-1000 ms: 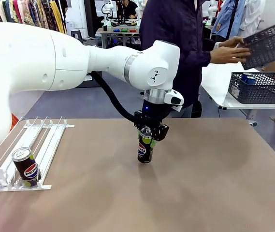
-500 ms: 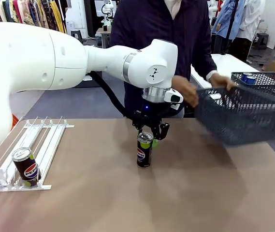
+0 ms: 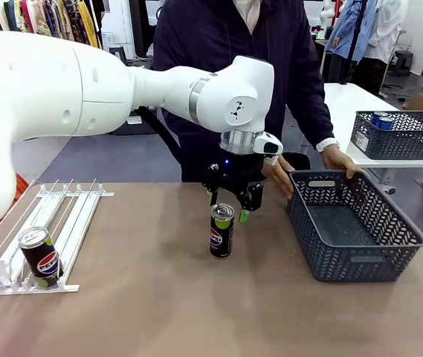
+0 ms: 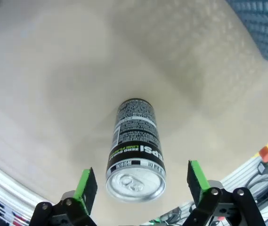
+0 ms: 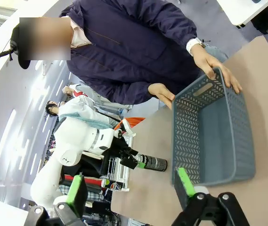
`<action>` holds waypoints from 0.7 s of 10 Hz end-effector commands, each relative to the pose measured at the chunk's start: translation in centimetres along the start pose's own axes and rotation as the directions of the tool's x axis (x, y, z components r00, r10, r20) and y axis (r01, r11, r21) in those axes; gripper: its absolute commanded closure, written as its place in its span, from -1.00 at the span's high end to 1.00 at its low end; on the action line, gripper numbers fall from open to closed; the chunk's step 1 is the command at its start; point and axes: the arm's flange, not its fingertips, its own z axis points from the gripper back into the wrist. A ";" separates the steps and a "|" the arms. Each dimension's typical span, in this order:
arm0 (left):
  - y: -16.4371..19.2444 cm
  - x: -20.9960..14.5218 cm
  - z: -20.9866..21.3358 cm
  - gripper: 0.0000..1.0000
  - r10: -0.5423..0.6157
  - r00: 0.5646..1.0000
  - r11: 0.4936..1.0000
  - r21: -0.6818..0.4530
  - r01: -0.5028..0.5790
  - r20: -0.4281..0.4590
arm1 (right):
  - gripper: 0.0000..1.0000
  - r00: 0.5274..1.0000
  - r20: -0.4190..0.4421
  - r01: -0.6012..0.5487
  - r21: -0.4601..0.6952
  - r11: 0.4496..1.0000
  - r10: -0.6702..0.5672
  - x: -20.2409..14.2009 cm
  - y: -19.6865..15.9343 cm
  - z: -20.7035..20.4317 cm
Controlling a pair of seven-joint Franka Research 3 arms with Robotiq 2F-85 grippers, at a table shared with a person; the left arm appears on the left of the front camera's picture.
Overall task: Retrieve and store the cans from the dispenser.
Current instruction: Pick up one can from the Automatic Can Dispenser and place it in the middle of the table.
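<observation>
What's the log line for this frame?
left jaws open over upright Pepsi can | right jaws open, empty | person's hands on empty grey basket | second can in dispenser

The Pepsi can (image 4: 136, 146) under my left pincer (image 3: 230, 207) has a glossy dark printed skin and a bright, smooth bare-metal top, and it stands on a matt, smooth beige table (image 3: 159, 312). My pads (image 4: 85, 187) look like matt green rubber on black plastic fingers, and my arm's white shell (image 3: 62, 82) is smooth and shiny. Near the table's right edge the basket (image 3: 360, 260) is dull dark-grey moulded plastic lattice; along the left edge the dispenser (image 3: 62, 219) is glossy white wire, holding another shiny can (image 3: 40, 256).
</observation>
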 end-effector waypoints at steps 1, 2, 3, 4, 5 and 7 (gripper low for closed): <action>0.7 -3.7 4.7 1.00 0.040 0.997 0.998 -0.057 -0.035 0.074 | 1.00 1.000 0.017 -0.025 0.026 0.999 0.024 0.3 0.1 -0.2; 1.7 -6.9 7.2 1.00 0.044 0.993 0.994 -0.106 -0.033 0.111 | 1.00 1.000 0.017 -0.025 0.026 0.999 0.024 0.3 0.1 -0.2; 3.8 -10.7 9.5 1.00 0.054 0.987 0.986 -0.162 -0.030 0.150 | 1.00 1.000 0.017 -0.025 0.026 0.999 0.024 0.3 0.1 -0.2; 6.1 -13.7 10.8 1.00 0.076 0.982 0.977 -0.210 -0.038 0.173 | 1.00 1.000 0.017 -0.025 0.026 0.999 0.024 0.3 0.1 -0.2; 9.6 -17.8 12.0 1.00 0.113 0.972 0.951 -0.305 -0.046 0.206 | 1.00 1.000 0.017 -0.025 0.026 0.999 0.024 0.3 0.1 -0.2; 18.4 -27.9 12.6 1.00 0.262 0.934 0.916 -0.368 -0.161 0.242 | 1.00 1.000 0.017 -0.025 0.026 0.999 0.024 0.3 0.1 -0.2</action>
